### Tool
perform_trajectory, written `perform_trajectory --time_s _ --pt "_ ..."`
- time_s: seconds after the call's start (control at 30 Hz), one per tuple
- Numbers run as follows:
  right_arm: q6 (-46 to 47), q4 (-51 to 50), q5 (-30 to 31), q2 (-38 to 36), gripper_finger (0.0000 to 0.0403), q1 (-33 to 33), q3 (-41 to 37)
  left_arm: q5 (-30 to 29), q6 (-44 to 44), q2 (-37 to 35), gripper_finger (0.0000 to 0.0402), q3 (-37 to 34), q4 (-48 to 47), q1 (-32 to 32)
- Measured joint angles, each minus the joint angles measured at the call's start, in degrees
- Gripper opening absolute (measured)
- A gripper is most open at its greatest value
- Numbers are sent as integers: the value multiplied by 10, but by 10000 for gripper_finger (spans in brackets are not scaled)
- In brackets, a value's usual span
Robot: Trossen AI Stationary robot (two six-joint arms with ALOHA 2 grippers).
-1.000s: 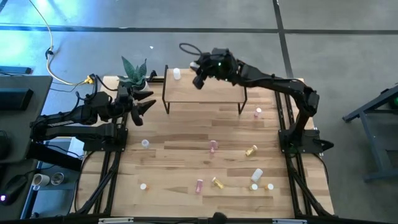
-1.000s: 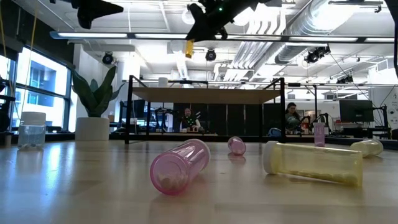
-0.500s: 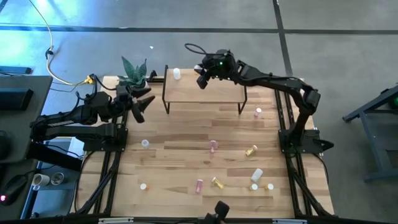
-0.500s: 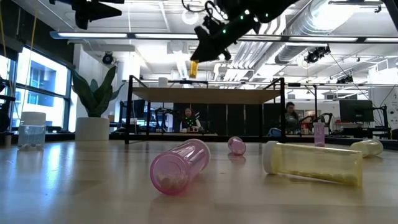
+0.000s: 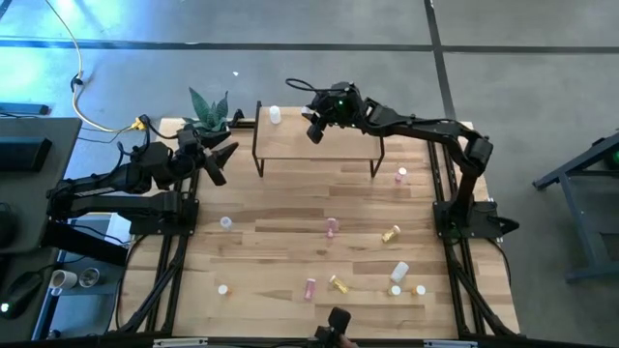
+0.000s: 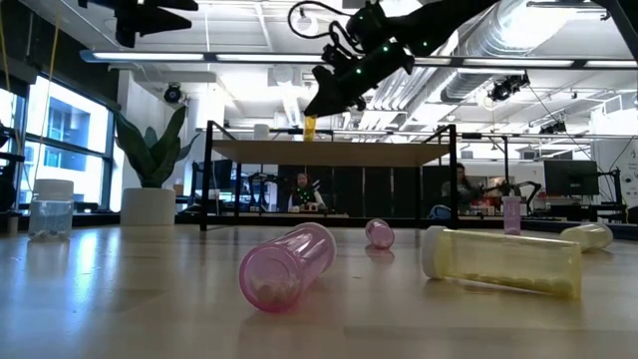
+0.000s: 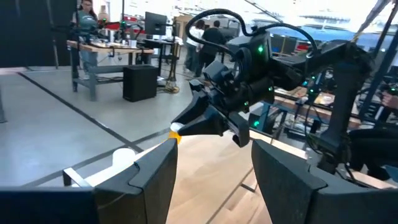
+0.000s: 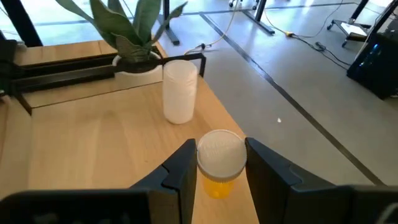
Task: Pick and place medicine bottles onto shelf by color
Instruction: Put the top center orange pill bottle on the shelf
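Striped wooden table [image 5: 290,208] on a grey concrete floor; the low view looks across into an open workshop with ceiling ducts, desks and seated people far back.

Left side: left gripper [image 5: 221,160] hangs above the table's far-left part, beside the potted plant [image 5: 208,113] at the far-left corner. Jaws parted, nothing between them; in the left wrist view the two dark fingers [image 7: 155,171] stand apart with empty space between.

Far edge, centre: shelf [image 5: 319,140], light-wood board on thin black legs. One white bottle [image 5: 275,115] stands upright at the shelf's far-left corner.

Right gripper [image 5: 316,126] is over the shelf, right of the white bottle and near the shelf's far edge. Jaws clenched on an orange-yellow bottle [image 8: 219,163] with a white cap, held upright; in the low view its lower end [image 6: 310,125] hangs just above the board, and contact cannot be settled.

Loose on the table, left to right: white bottles near the left edge [image 5: 225,223] and near the front-left [image 5: 222,289]; pink bottles at centre [image 5: 332,226] and towards the front [image 5: 309,288]; orange-yellow bottles at front-centre [image 5: 338,284] and right of centre [image 5: 390,234]; a pink one by the shelf's right legs [image 5: 401,175]; white ones towards the front-right [image 5: 398,272].
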Motion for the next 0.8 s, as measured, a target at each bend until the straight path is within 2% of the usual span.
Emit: perform_trajectory --time_s 0.33,0.5,0.8 --pt "-14 5 -37 9 106 -19 3 -27 10 0 197 0 3 16" --pt "-22 -32 -38 9 106 -24 44 -27 10 0 197 0 3 33" --pt "-15 -76 -67 23 106 -20 47 -25 10 0 197 0 3 53"
